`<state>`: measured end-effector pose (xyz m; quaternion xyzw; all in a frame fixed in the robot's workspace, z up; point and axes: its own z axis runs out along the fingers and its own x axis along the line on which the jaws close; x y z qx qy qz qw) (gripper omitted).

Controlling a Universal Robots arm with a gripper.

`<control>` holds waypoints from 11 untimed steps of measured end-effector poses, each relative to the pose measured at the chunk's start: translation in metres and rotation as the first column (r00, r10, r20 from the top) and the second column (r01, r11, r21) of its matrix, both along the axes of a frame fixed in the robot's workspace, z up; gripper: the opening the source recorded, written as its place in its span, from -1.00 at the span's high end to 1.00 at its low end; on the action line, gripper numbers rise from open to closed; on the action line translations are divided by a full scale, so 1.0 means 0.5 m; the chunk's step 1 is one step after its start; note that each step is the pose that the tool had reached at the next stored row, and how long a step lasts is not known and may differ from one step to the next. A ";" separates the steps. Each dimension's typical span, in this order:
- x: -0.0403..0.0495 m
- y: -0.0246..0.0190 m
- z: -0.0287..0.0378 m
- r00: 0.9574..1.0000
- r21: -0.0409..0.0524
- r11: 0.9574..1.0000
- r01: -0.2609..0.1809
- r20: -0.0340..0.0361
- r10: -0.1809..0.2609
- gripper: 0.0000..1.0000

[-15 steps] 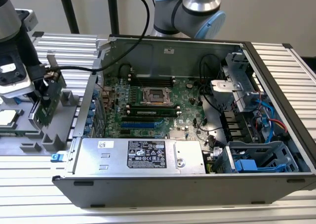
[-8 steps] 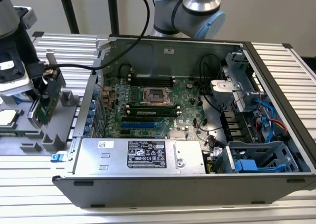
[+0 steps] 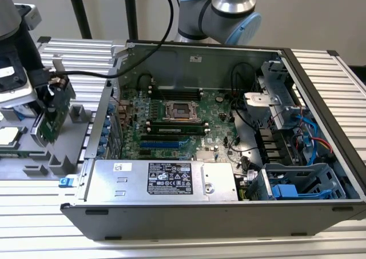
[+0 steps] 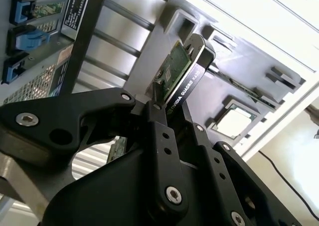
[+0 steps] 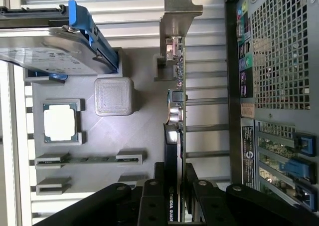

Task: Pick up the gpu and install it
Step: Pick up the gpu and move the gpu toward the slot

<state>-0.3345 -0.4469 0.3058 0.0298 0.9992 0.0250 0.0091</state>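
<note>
One gpu (image 4: 174, 69), one hard drive (image 5: 45, 41) (blue-framed), one computer case (image 3: 189, 216)

A plain, pale wall (image 3: 309, 19) stood behind a silver desk of ribbed aluminium slats (image 3: 331, 76). Two thin black upright stand poles (image 3: 130, 10) rose against the wall at the exterior view's left. Bright, even light lay across the slats, casting only soft shadows.

Exterior view high above the open computer case (image 3: 171, 59); both wrist views close along the gpu (image 4: 175, 69) (image 5: 174, 116).
</note>
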 end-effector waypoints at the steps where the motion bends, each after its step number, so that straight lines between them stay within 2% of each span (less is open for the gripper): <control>1: 0.000 0.0000 0.001 1.000 0.000 1.000 0.000 0.000 0.000 1.00; 11: 0.000 0.0000 0.015 1.000 0.000 1.000 0.000 0.000 0.000 1.00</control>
